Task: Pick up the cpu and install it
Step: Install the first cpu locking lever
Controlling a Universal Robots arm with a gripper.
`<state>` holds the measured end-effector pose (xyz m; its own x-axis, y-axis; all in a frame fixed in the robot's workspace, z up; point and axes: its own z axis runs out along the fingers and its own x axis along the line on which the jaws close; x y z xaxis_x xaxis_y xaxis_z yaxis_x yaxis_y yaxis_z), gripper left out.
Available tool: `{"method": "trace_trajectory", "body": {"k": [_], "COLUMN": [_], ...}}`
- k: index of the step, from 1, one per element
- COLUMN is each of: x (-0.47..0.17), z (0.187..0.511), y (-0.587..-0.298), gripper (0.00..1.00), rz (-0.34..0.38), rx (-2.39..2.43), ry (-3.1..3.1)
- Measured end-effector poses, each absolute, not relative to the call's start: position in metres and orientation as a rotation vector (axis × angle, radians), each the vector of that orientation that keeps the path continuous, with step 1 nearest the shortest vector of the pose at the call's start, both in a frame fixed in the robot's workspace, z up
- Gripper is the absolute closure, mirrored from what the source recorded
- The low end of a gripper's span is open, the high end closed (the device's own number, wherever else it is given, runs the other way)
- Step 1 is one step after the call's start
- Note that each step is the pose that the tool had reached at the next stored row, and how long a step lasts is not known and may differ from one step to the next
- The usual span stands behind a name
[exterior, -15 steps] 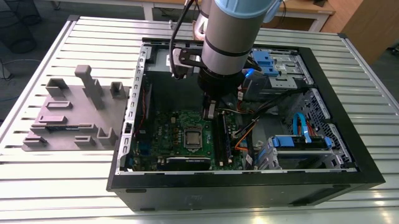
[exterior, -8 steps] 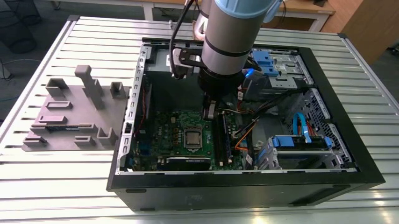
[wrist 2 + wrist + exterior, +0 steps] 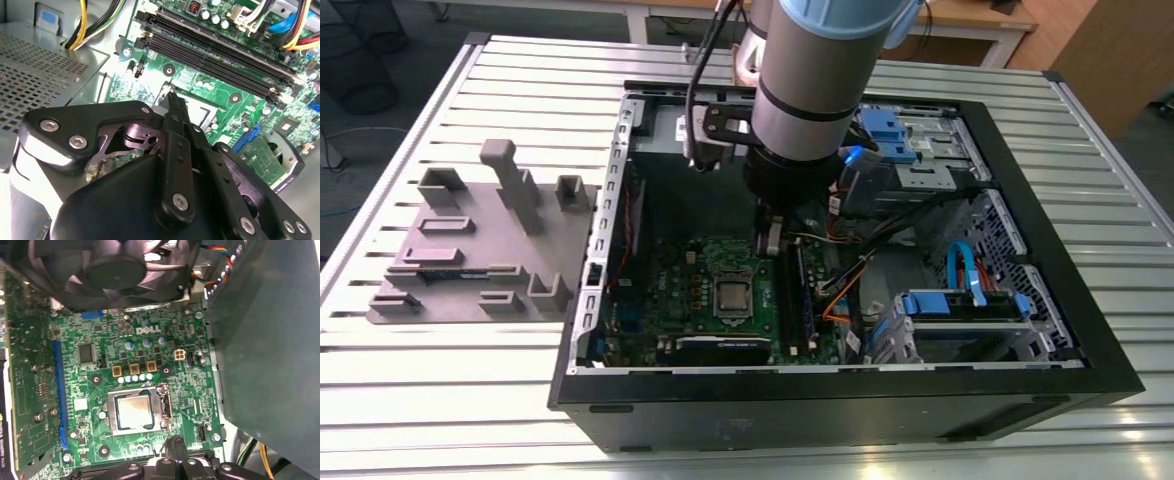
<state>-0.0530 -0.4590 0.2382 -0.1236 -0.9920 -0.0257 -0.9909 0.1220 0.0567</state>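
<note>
Big slatted metal counter underneath it all, and sitting on it, an open black computer case lying on its side. Off to the exterior view's left of the case, well apart from the gripper, there's a grey plastic fixture with posts and slots standing up from it.

The robot arm comes straight down into the case, and its gripper hangs low over the green motherboard. In the second wrist view the gripper's black fingers look pressed together into one narrow tip, with nothing pinched between them that I can make out.

Crowded in there. Just beside the gripper run the long dark memory slots, and bundled cables in orange, black and yellow cross the case on the far side of those slots from the socket. Blue-trimmed drive bays fill the case end beyond the cables. In the first wrist view a large dark fan overhangs the board's edge on the socket's far side, and a grey metal wall closes in one flank.

And the cpu: it's lying flat inside the metal-framed socket, shiny top up, just ahead of the gripper's tip and not touching it. From the exterior view the cpu sits just below the gripper, mid-board.
</note>
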Motion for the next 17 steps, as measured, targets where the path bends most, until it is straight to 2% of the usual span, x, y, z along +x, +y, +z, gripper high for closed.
{"method": "trace_trajectory", "body": {"k": [10,17], "x": [-0.053,-0.053], "z": [0.237,0.234], "y": [-0.47,-0.471], "gripper": [0.9,0.9], "rz": [-0.09,-0.042], "rx": [2.077,2.061], "ry": [-2.328,-2.304]}}
